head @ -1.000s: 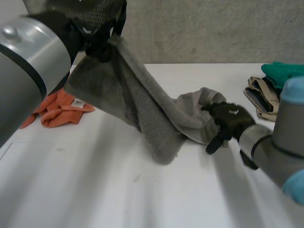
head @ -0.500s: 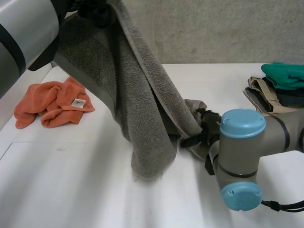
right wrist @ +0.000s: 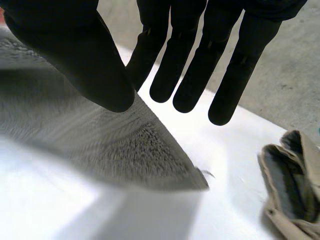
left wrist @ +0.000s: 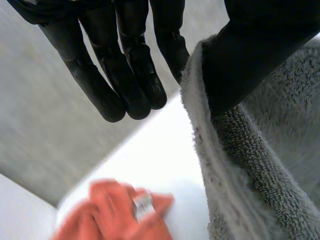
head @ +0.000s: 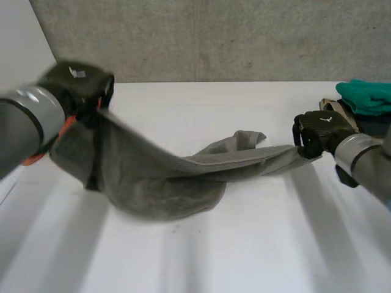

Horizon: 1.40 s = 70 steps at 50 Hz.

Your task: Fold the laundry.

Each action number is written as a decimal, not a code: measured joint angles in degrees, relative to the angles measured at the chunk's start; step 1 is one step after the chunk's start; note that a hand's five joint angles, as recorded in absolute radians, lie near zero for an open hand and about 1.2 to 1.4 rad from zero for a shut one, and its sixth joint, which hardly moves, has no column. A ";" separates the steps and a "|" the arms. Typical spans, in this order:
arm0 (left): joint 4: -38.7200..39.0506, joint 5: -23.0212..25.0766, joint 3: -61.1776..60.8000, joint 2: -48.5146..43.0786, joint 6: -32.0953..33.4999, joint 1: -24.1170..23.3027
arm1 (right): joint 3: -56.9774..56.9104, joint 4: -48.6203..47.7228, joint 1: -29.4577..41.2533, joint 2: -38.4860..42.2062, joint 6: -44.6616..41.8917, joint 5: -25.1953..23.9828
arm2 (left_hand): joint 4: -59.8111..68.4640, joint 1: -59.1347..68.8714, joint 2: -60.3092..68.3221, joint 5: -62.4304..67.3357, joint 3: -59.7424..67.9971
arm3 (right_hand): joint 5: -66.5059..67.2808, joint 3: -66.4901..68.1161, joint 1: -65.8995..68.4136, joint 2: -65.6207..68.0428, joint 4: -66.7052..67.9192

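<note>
Bright, soft light washes the white table (head: pixel 256 244), while the sagging grey towel (head: pixel 165 195) is dimmer underneath.

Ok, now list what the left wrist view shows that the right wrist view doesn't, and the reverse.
Left wrist view's own: the left hand pinching the grey towel under its thumb, and an orange cloth with a tag beyond its fingertips. Right wrist view's own: the right hand pinching the towel's corner, and a beige cloth beside it. Shared: the grey towel and the white table.
</note>
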 measured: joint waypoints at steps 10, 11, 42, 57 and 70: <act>-2.83 6.82 -1.32 -16.08 11.20 3.09 | -3.24 27.99 0.94 -2.90 -34.49 1.11 | 0.00 0.00 0.00 0.01 0.00 | 0.00 0.00 0.00 0.00 0.04; -3.22 6.91 -0.80 -17.21 12.16 3.14 | -3.37 28.60 1.20 -2.57 -35.76 1.42 | 0.00 -0.02 0.00 0.01 0.00 | 0.00 0.00 0.00 0.00 0.04; -2.56 -0.71 15.81 -29.37 6.63 2.35 | -13.13 20.61 6.02 13.81 -19.49 9.61 | 0.01 0.00 0.00 0.01 0.00 | -23.90 -23.52 -21.12 -23.89 -24.74; -1.69 -1.23 14.59 -29.63 8.17 3.56 | -9.63 26.18 5.26 11.60 -22.66 8.81 | 0.00 0.00 0.00 0.01 0.00 | -13.86 -14.62 -12.23 -14.46 -15.45; 2.48 0.82 23.92 -31.21 8.36 3.87 | -17.66 12.52 7.74 9.17 -22.30 7.65 | 0.01 0.00 0.05 0.02 0.13 | 0.38 0.21 0.07 -0.02 0.07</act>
